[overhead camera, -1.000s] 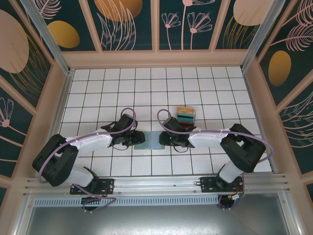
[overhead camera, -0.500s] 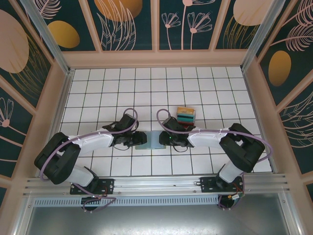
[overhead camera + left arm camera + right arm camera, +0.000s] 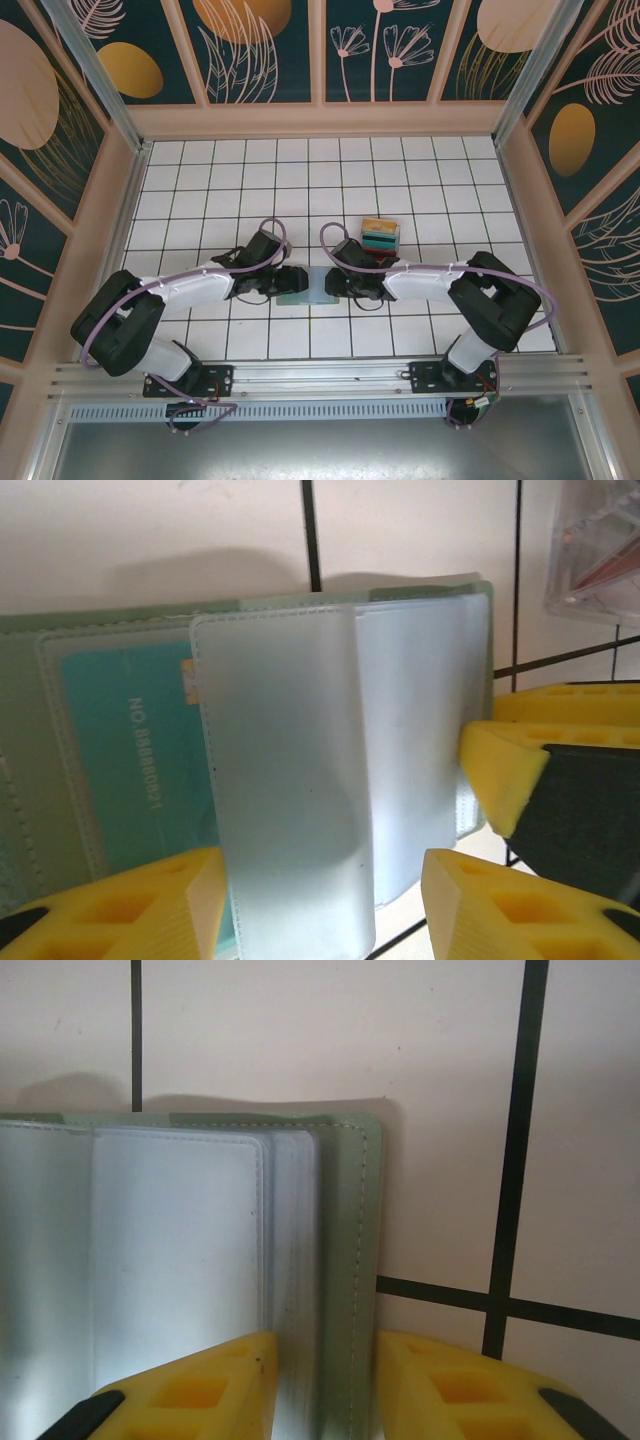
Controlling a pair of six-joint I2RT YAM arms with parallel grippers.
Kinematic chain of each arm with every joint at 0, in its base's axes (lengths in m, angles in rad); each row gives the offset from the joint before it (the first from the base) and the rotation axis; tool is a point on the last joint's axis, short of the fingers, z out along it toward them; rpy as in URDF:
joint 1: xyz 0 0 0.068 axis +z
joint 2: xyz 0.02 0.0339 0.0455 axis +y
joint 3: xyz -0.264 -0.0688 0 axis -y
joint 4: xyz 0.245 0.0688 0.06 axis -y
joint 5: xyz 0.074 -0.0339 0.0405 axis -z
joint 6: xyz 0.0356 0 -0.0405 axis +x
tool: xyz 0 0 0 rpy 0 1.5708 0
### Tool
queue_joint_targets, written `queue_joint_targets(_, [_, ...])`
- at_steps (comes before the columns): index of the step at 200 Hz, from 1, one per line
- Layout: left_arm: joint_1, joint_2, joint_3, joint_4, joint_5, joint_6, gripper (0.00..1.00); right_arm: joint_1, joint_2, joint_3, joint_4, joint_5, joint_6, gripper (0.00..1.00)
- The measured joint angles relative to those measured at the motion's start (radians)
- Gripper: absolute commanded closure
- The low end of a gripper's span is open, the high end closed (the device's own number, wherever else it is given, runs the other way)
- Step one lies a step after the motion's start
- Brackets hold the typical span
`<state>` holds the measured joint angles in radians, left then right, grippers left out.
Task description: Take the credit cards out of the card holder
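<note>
Holder: I am working on the holder (image 3: 313,288), which is lying open and flat on the worktop (image 3: 200,180). It is toward the near edge, about midway between the left and right edges, with one of my grippers at each end.
Right gripper: my right gripper (image 3: 325,1385) is closing narrowly on the holder's green outer edge and the stacked sleeves there. I judge it is anchoring the holder so nothing slides while the other end is being worked.
Left gripper: my left gripper (image 3: 320,910) is standing with its fingers apart, one on each side of a frosted sleeve (image 3: 290,780). It is not pinching anything, since a gap is showing on one side of the sleeve.
Sleeve: it is lifting off the page, which I judge is uncovering the pocket next to it.
Teal card (image 3: 130,770): it is sitting fully tucked in a pocket beside that sleeve, on the side away from my right gripper, with its number facing up.
Tray (image 3: 381,236): it is resting just beyond my right gripper, toward the far edge, and carrying stacked cards (image 3: 381,240). I judge those are the ones already out.
Next: I am judging that a fingertip needs to catch the teal card's edge and slide it out of the pocket.
</note>
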<state>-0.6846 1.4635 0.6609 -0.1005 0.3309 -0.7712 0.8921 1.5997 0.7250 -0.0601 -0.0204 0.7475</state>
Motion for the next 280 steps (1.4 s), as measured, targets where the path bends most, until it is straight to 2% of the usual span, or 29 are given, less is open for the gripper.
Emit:
queue_joint_targets(90, [-0.056,0.102,0.126,0.028,0.065,0.032,0.49,0.014,-0.071,-0.051,-0.011,0.074,0.056,0.66])
queue_joint_targets(151, [-0.063,0.105,0.148,0.033,0.104,0.046,0.50,0.013,-0.143,-0.083,-0.026,0.106,0.078,0.65])
queue_joint_targets(175, [-0.063,0.080,0.148,0.019,0.082,0.048,0.57,0.013,-0.143,-0.079,-0.026,0.098,0.074,0.66])
queue_joint_targets(198, [-0.060,0.035,0.147,-0.003,0.023,0.051,0.67,0.012,-0.143,-0.059,-0.019,0.070,0.063,0.69])
queue_joint_targets(229, [-0.017,-0.026,0.114,-0.027,-0.043,0.050,0.78,0.012,-0.137,-0.024,0.022,0.008,0.043,0.81])
queue_joint_targets(259, [0.055,-0.060,0.052,-0.059,-0.089,0.051,0.83,0.012,-0.098,0.017,0.072,-0.062,0.043,0.85])
queue_joint_targets(280, [0.064,-0.060,0.025,-0.073,-0.103,0.049,0.85,0.012,-0.064,0.037,0.092,-0.107,0.045,0.86])
